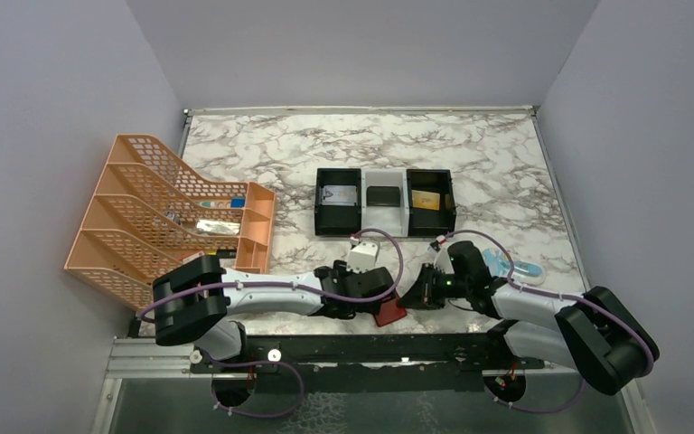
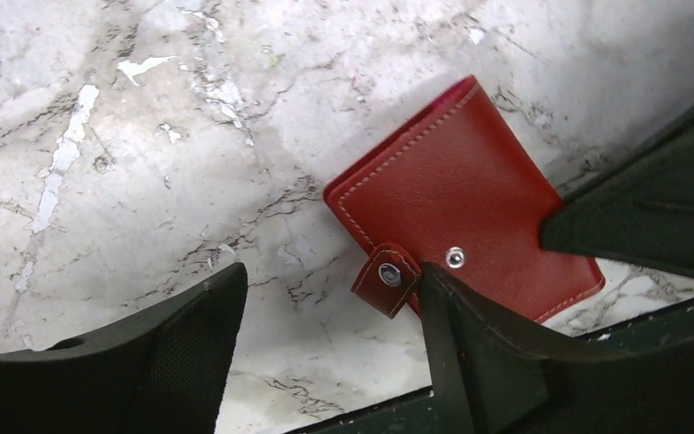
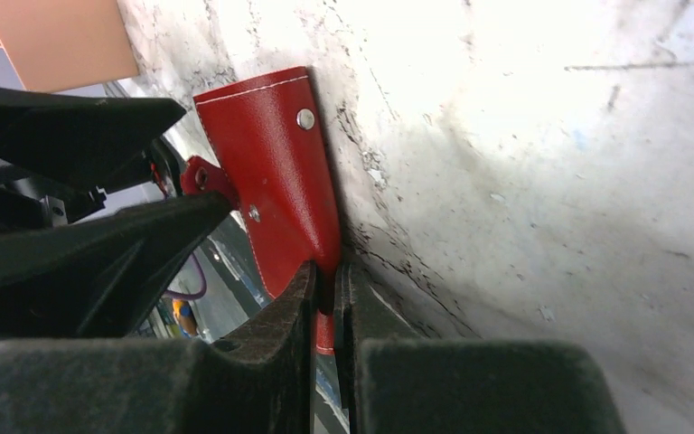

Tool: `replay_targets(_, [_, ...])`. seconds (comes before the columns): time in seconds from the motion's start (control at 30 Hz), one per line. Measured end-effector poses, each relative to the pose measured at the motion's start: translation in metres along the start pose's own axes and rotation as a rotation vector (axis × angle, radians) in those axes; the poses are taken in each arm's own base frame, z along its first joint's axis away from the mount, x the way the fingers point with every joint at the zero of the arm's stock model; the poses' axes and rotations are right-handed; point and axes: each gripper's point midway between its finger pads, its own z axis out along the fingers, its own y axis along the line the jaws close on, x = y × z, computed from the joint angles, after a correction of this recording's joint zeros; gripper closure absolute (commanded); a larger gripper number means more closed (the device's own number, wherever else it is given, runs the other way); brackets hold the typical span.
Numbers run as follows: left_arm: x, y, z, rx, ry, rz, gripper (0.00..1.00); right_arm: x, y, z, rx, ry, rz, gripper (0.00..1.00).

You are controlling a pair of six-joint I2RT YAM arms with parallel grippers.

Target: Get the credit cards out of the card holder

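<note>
The card holder (image 1: 390,312) is a dark-red wallet, folded shut, at the table's near edge between both grippers. In the left wrist view the holder (image 2: 465,199) has its snap strap (image 2: 387,278) undone. My left gripper (image 2: 325,298) is open, and its right finger (image 2: 470,344) rests against the strap. My right gripper (image 3: 330,271) is shut on the holder's edge (image 3: 276,172). Three credit cards lie in the tray: silvery-white (image 1: 339,194), black (image 1: 382,196) and gold (image 1: 426,200). Any cards inside the holder are hidden.
The black-and-white three-compartment tray (image 1: 337,224) stands mid-table. An orange file rack (image 1: 163,212) holding small items stands at the left. A clear light-blue packet (image 1: 515,268) lies behind my right arm. The black rail (image 1: 343,348) runs along the near edge, just below the holder.
</note>
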Motion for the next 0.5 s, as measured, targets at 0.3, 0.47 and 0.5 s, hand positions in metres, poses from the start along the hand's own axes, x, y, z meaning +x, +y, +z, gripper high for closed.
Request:
replay_targets(0.3, [-0.008, 0.009, 0.002, -0.021, -0.027, -0.157, 0.01, 0.001, -0.003, -0.001, -0.013, -0.043, 0.045, 0.99])
replay_targets(0.47, [-0.018, -0.001, 0.007, 0.053, -0.05, -0.242, 0.01, -0.002, -0.003, -0.001, -0.01, -0.065, 0.048, 0.99])
replay_targets(0.5, [-0.018, -0.001, 0.008, 0.06, -0.049, -0.252, 0.01, -0.002, -0.003, -0.001, -0.01, -0.066, 0.047, 0.99])
